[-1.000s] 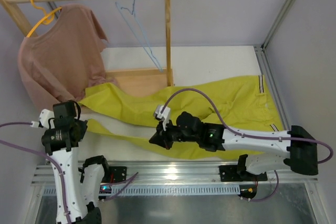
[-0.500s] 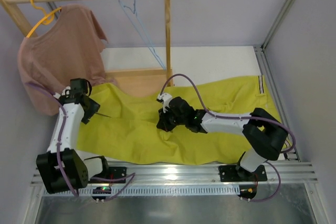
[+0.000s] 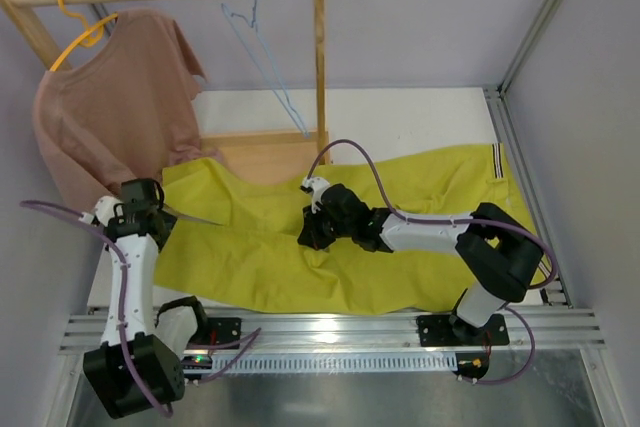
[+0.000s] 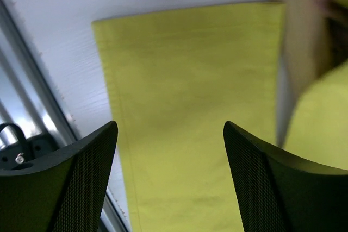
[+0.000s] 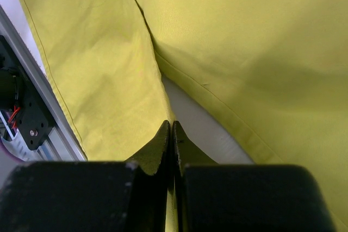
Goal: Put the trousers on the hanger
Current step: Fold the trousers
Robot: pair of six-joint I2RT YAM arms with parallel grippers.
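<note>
The yellow-green trousers (image 3: 430,197) lie spread across the white table, waistband with striped trim at the right, leg ends at the left. My right gripper (image 3: 310,234) is low at the crotch fork, shut on the inner edge of the near leg (image 5: 109,80); a strip of yellow cloth shows between its fingers (image 5: 163,139). My left gripper (image 3: 172,211) hovers open over the left leg end (image 4: 190,80), nothing between its fingers. The light-blue hanger (image 3: 265,57) hangs empty from the wooden rail, beyond the trousers.
A dusty-pink T-shirt (image 3: 110,107) on a yellow hanger (image 3: 80,32) hangs at the rail's left end. The wooden rack's post (image 3: 320,67) and base board (image 3: 265,152) stand behind the trousers. A metal rail (image 3: 330,327) runs along the table's near edge.
My left gripper carried the leg end outward, opened and let it go; the leg now lies flat. My right gripper, still shut, pulled the cloth away from the near edge.
</note>
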